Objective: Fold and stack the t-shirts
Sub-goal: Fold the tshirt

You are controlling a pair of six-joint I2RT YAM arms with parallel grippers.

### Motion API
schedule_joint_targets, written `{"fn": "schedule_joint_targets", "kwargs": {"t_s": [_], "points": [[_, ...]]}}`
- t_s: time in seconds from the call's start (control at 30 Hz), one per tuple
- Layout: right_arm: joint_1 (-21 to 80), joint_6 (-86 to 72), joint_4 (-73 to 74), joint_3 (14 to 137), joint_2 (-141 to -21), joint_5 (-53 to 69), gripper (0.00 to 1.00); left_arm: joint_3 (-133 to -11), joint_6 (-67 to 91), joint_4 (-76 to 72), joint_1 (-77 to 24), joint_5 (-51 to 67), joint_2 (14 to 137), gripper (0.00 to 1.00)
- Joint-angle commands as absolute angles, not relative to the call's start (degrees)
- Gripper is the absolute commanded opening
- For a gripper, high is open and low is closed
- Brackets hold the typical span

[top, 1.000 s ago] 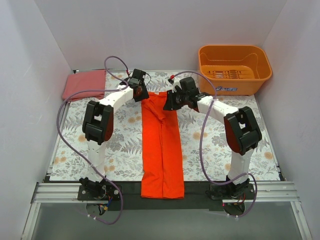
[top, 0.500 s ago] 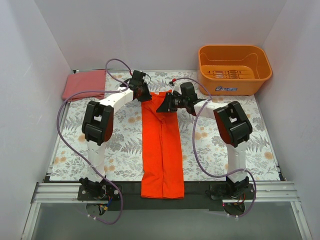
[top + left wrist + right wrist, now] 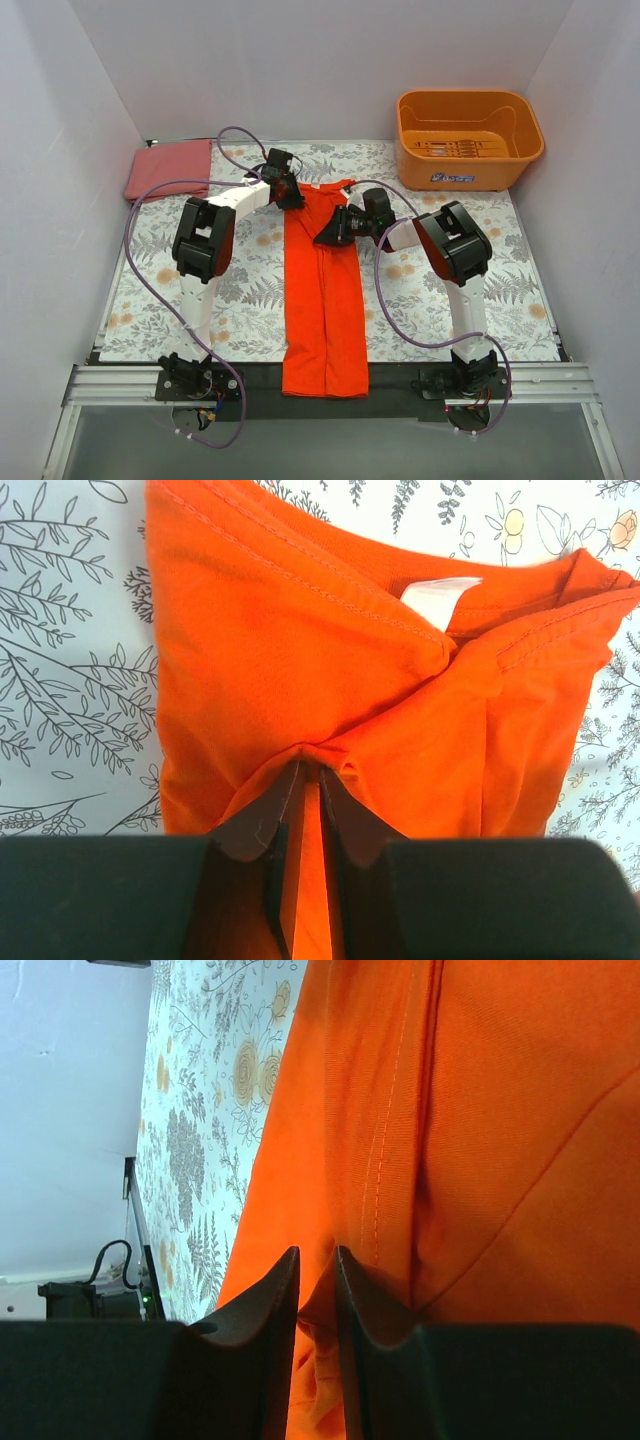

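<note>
The vivid orange-red t-shirt [image 3: 322,300] lies as a long narrow strip down the middle of the table, its hem hanging over the near edge. My left gripper [image 3: 289,196] is shut on a pinch of cloth at its far left corner. In the left wrist view the left gripper [image 3: 312,772] has a fold of the orange-red t-shirt [image 3: 300,650] bunched between its tips, near the collar's white label [image 3: 440,598]. My right gripper [image 3: 334,229] is shut on the middle of the shirt's width, well below the collar. The right wrist view shows the right gripper [image 3: 317,1260] with the orange-red t-shirt's [image 3: 480,1140] cloth in the narrow gap. A duller pinkish-red t-shirt [image 3: 168,168] rests folded at the far left corner.
An orange plastic tub [image 3: 468,125] stands at the far right corner. The flower-patterned table cover [image 3: 240,300] shows on both sides of the strip. White walls close in the left, right and back. Purple cables loop from both arms.
The left gripper has closed on the shirt's far left corner. The right gripper has moved toward me and inward with the cloth, and the collar end's far right corner shows a little further right.
</note>
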State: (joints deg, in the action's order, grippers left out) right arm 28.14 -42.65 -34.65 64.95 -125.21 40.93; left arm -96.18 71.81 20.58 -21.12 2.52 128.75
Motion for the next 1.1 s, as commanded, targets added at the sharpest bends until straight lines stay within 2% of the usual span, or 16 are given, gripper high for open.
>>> {"fn": "schedule_joint_targets", "kwargs": {"t_s": [0.0, 0.2, 0.37, 0.47, 0.6, 0.8, 0.87, 1.07], "points": [[28.74, -42.1, -34.1, 63.02, -124.11, 42.1, 0.27, -96.33, 69.87, 21.71, -19.43, -1.58, 130.61, 0.11], [28.65, -39.56, -31.91, 64.33, -117.52, 42.27, 0.29, -99.92, 67.15, 21.8, -19.16, -0.79, 129.11, 0.22], [28.65, -28.52, -18.39, 67.14, -111.03, 38.42, 0.3, -99.67, 66.71, 21.45, -19.07, -0.62, 124.99, 0.36], [28.74, -20.26, -8.31, 68.29, -107.51, 31.22, 0.31, -96.6, 66.8, 20.83, -19.51, -0.79, 120.86, 0.41], [28.74, -13.64, -0.09, 68.91, -104.07, 18.67, 0.36, -91.42, 67.23, 20.92, -20.83, -3.86, 115.24, 0.54], [28.83, -10.73, 5.09, 66.18, -100.99, 11.96, 0.37, -81.57, 68.82, 21.18, -24.69, -7.46, 106.97, 0.54], [28.83, -10.46, 5.19, 66.09, -101.25, 11.52, 0.37, -79.47, 68.91, 21.18, -26.27, -8.35, 106.09, 0.48], [28.92, -9.05, 5.27, 69.08, -104.5, 11.95, 0.34, -80.5, 69.08, 21.53, -26.81, -11.24, 110.21, 0.42]]}}
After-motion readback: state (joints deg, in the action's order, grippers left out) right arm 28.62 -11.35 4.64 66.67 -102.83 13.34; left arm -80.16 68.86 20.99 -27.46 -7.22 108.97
